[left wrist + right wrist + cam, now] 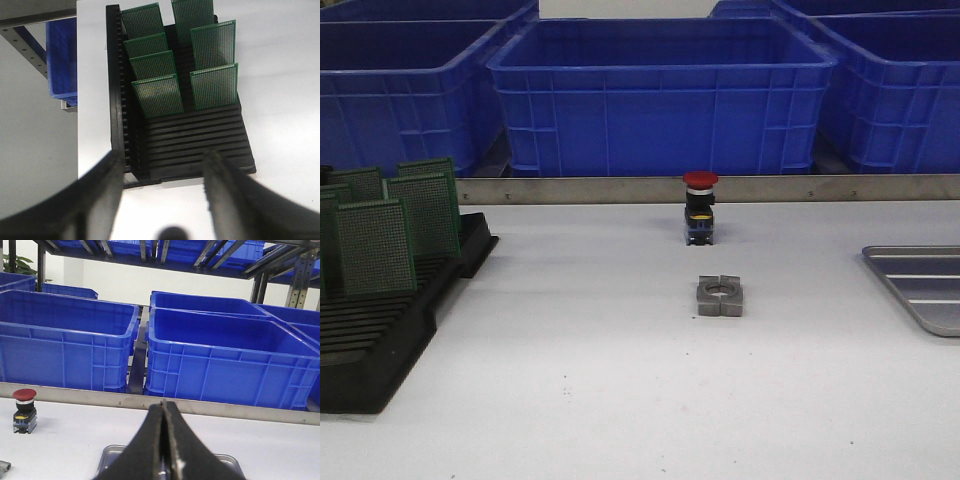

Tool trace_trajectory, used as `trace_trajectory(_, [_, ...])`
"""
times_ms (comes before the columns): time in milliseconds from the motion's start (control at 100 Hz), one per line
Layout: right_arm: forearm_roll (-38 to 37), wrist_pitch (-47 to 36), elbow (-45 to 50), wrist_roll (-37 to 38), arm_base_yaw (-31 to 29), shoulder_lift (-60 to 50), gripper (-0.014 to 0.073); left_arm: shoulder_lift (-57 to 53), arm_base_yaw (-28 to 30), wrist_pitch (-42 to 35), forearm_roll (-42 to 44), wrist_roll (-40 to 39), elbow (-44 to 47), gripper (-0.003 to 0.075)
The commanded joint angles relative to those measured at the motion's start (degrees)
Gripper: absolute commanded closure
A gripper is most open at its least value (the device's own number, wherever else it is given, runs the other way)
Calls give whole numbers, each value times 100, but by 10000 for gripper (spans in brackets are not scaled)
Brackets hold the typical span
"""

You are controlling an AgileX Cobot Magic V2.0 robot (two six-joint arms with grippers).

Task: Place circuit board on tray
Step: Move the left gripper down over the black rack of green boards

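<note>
Pick-up step not yet begun: left gripper (162, 187) jaws wide, empty above black slotted rack (195, 145) of upright green circuit boards (159, 95); right gripper (164, 440) pinched empty over tray (925, 285); next, descend and clasp one board.

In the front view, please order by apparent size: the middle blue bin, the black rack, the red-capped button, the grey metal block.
1. middle blue bin
2. black rack
3. and 4. red-capped button and grey metal block: too alike to rank.

Even, diffuse overhead lighting; the red push-button (700, 208) casts only a faint, short shadow on the white table (620, 400). Left wrist view: gripper fingers (100, 200) nearest the lens are blurred, while the black rack (195, 145) beyond them stays sharp.
</note>
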Motion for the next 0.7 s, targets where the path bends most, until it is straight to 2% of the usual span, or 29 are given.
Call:
trace_trajectory(0, [-40, -441, 60, 0, -25, -105, 663, -22, 4, -260, -55, 19, -200, 150])
trace_trajectory(140, [-40, -441, 60, 0, -25, -105, 663, -22, 4, -368, -198, 35, -200, 153])
trace_trajectory(290, [-40, -441, 60, 0, -25, -105, 663, 120, 4, -505, -308, 595, -322, 153])
trace_trajectory(480, [-40, -441, 60, 0, -25, -105, 663, 885, 4, -131, -828, 1982, -971, 153])
trace_trajectory(690, [-40, -441, 60, 0, -25, -105, 663, 2145, 4, 947, -1624, 3822, -2019, 153])
